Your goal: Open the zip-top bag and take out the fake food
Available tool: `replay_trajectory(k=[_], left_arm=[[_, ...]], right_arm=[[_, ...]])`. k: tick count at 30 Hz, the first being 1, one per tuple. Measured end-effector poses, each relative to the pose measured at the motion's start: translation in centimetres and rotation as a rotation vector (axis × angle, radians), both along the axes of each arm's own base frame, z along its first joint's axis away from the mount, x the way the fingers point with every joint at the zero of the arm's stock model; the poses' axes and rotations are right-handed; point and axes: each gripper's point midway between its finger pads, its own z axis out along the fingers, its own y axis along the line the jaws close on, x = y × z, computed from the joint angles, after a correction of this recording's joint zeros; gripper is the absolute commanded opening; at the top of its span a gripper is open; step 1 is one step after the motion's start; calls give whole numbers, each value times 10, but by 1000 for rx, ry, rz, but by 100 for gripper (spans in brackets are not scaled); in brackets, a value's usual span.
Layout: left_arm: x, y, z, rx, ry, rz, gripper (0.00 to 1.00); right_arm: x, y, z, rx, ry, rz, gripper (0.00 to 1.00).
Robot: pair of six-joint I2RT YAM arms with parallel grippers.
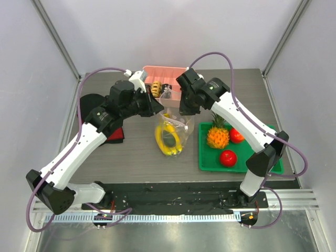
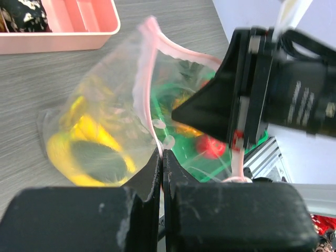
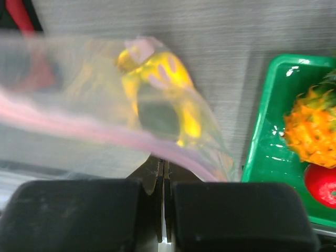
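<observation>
The left gripper (image 2: 161,157) pinches the crinkly bag (image 1: 176,126), the right gripper at its open mouth, banana (image 1: 159,139) and avocado (image 1: 169,138) inside; green tray (image 1: 208,161) holds pineapple (image 1: 217,136).

banana (image 1: 167,139) in bag (image 1: 188,126), pineapple (image 1: 218,137) on tray (image 1: 211,160)

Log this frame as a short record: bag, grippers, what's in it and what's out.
bag: zip-top bag mid-table, mouth parted
left gripper: shut on the bag's zip strip
right gripper: shut at the bag's open mouth
in bag: banana, avocado
on green tray: pineapple, two red fruits
behind: pink container
</observation>
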Motion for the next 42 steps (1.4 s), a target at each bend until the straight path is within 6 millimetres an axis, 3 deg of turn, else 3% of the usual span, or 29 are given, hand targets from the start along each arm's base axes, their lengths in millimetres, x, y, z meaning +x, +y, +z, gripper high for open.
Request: replay_trajectory(k=[4,10,14,18,29,36,42], left_arm=[[-5,4,7,-8,-14,3,0],[-5,2,5,-5,-9,-3,0],[-3,-3,1,5,1,-8,0],[0,-4,-1,8,-3,-3,0],[-5,-2,0,22,-22,-5,0],[-6,-1,0,22,-21,-5,0],[-6,0,-8,38,-13,-3,0]], right_arm=[[7,-6,9,7,-6,-22,2],[11,50,32,99,-34,77,4],[4,70,23,113,2,106,5],[6,70,17,118,19,74,4],[-1,43,-49,75,60,13,4],[4,55,-56,113,11,73,13],[-5,51,-99,72,38,119,21]])
